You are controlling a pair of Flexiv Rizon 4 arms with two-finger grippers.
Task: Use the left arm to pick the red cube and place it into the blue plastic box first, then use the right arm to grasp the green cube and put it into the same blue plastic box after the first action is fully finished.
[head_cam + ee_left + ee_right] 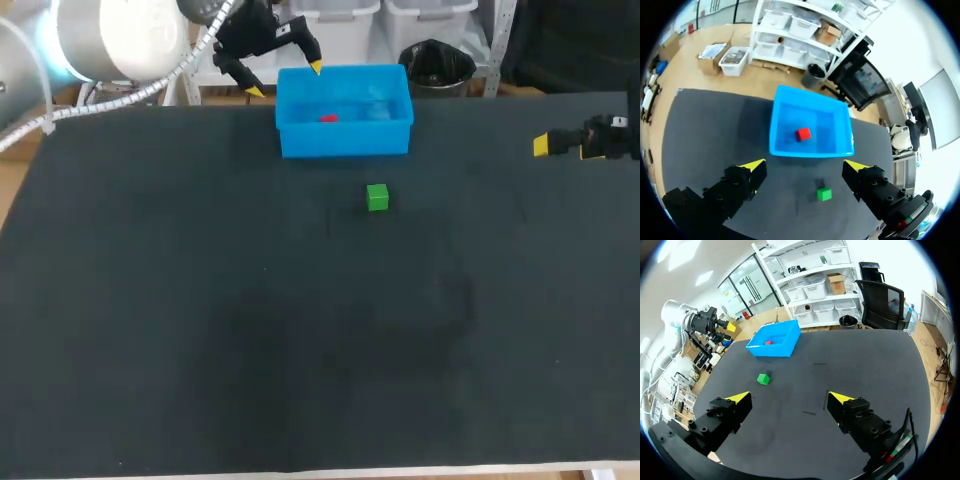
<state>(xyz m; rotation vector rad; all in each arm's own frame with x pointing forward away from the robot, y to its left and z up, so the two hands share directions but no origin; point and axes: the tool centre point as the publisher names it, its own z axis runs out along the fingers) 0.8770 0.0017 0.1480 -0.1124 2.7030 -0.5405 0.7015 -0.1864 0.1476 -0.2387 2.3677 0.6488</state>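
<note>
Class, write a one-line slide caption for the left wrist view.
Open left gripper looks onto the blue box with the red cube inside; green cube outside on the table.

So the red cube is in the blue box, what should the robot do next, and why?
Probably the right gripper should swing over above the green cube. The red cube already lies in the blue box, the left gripper is open and empty, and the green cube sits outside it.

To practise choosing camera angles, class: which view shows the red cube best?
The left wrist view: it looks down into the blue box, so the red cube shows whole on its floor. The head view gives only a small red patch; the right wrist view, a far-off speck.
</note>
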